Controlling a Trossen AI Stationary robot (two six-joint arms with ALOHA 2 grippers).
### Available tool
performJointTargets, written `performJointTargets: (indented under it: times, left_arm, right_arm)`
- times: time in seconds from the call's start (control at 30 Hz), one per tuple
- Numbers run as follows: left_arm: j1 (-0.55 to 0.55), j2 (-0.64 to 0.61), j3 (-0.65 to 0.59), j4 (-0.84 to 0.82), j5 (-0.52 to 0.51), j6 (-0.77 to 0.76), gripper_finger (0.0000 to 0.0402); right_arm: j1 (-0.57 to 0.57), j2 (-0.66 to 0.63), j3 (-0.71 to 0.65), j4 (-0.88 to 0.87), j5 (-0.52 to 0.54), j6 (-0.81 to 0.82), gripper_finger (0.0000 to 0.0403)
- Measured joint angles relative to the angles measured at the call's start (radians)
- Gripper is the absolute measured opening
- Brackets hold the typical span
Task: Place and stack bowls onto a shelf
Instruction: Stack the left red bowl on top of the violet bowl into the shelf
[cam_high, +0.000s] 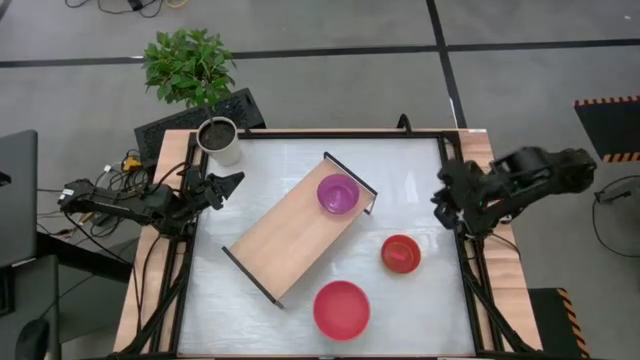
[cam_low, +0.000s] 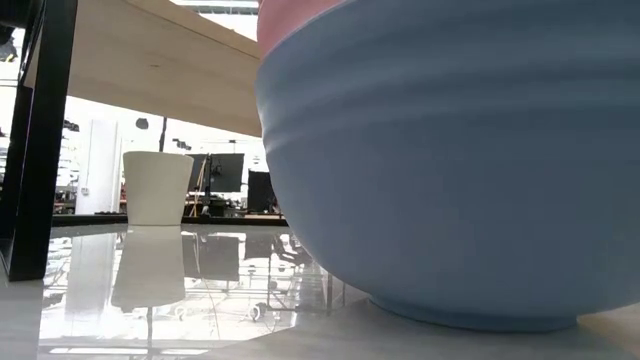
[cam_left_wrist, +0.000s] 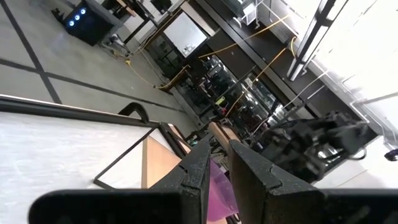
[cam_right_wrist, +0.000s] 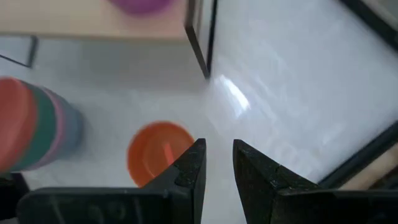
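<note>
High view: shelf (cam_high: 295, 228) lies diagonal mid-desk, purple bowl (cam_high: 338, 193) on its far end; small red bowl (cam_high: 401, 253) and bowl stack (cam_high: 342, 309) just off it. Left gripper (cam_high: 232, 181) beside the white pot (cam_high: 219, 141). Wrist views: left gripper fingers nearly together, empty; right gripper (cam_right_wrist: 216, 163) narrowly apart, empty, above the desk (cam_right_wrist: 280, 106).

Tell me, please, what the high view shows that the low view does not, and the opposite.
Only the high view shows the purple bowl on the shelf, the small red bowl on the table, the plant, and both arms at the table's sides. Only the low view shows the blue outer wall of the stacked bowls and the room behind. Both show the shelf, the white pot and the stack, red from above.
</note>
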Motion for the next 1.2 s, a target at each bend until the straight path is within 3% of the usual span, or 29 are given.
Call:
performJointTargets:
  times: [0.23, 0.47, 0.8, 1.2]
  left_arm:
    - [0.000, 0.000, 0.000, -0.002, 0.036, -0.001, 0.0043]
    - [0.000, 0.000, 0.000, -0.006, 0.035, -0.040, 0.0043]
    - [0.000, 0.021, 0.000, -0.034, 0.034, -0.046, 0.0043]
    - [0.000, 0.115, 0.000, -0.047, 0.033, -0.076, 0.0043]
  right_arm:
    - [0.073, -0.049, -0.248, 0.150, -0.008, 0.037, 0.0108]
    - [0.108, -0.013, -0.374, 0.213, -0.009, -0.003, 0.0117]
    - [0.125, 0.048, -0.485, 0.317, -0.025, -0.097, 0.0220]
    - [0.026, 0.075, -0.608, 0.543, -0.076, -0.348, 0.0207]
